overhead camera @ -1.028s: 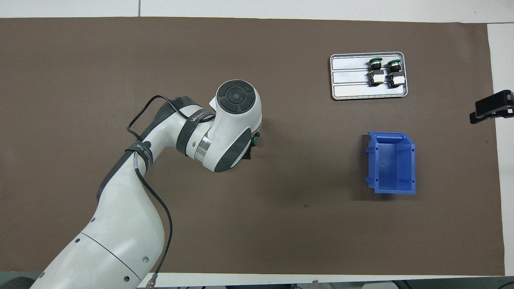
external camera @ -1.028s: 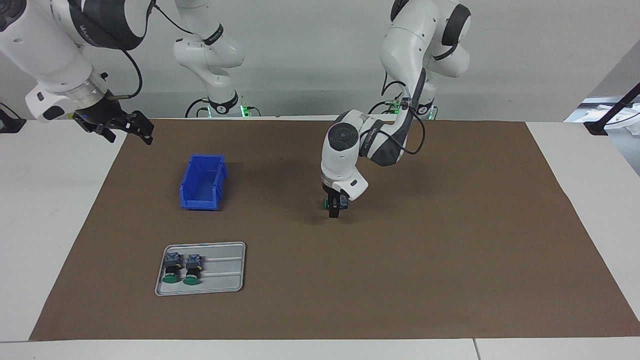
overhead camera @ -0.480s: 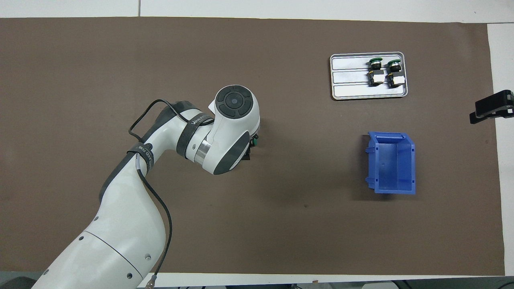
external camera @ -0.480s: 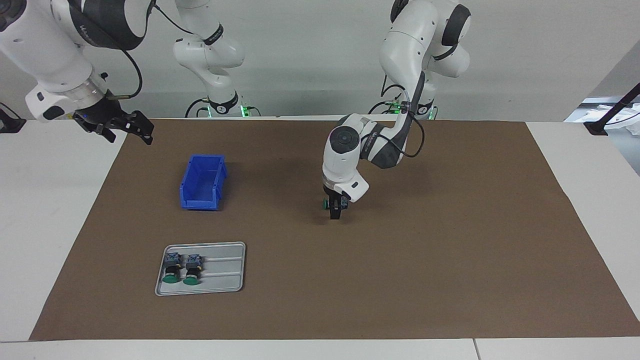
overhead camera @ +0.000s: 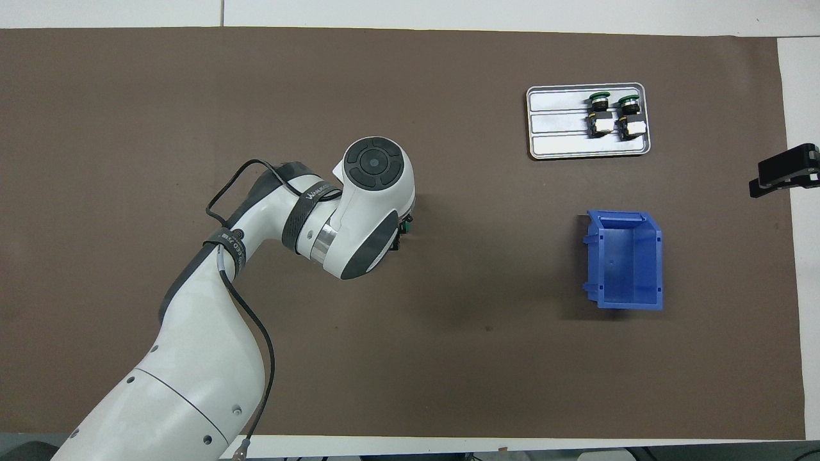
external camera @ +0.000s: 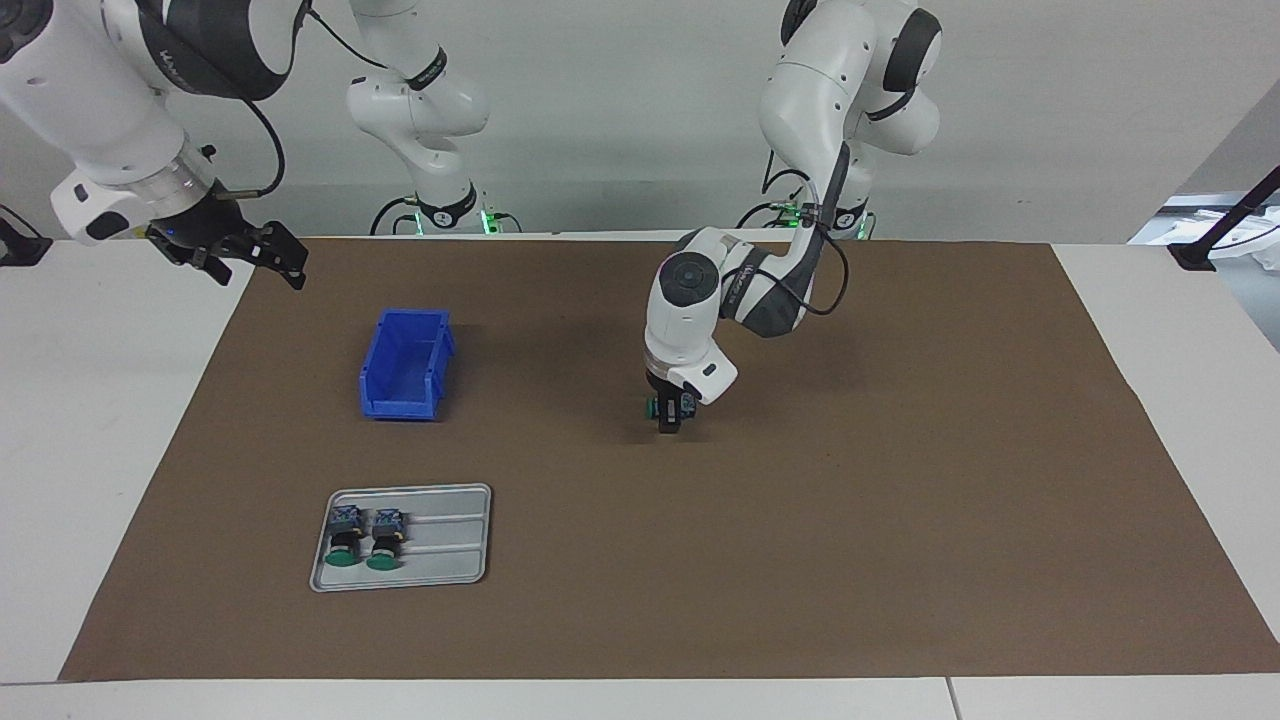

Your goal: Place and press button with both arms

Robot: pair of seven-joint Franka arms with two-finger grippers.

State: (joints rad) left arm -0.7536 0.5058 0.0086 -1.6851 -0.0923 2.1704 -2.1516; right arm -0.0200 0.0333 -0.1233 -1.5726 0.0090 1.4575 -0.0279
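A button [external camera: 655, 407] with a green cap and a grey-blue block lies on its side low over the middle of the brown mat, its cap toward the right arm's end. My left gripper [external camera: 668, 422] points straight down with its fingers still closing on either side of this button. From overhead the white wrist hides almost all of it, and only a green edge of the button [overhead camera: 407, 225] shows. My right gripper [external camera: 250, 256] waits open and empty in the air over the table's edge at the right arm's end, a black tip [overhead camera: 785, 171] in the overhead view.
A grey metal tray [external camera: 450, 550] carries two more green-capped buttons [external camera: 345, 540] [external camera: 382, 540] lying side by side. A blue open bin [external camera: 400, 405] stands nearer to the robots than the tray. The brown mat [external camera: 900, 520] covers most of the white table.
The left arm's wrist has settled a little closer in over the button, and its fingers have drawn in on it. The right arm has not moved.
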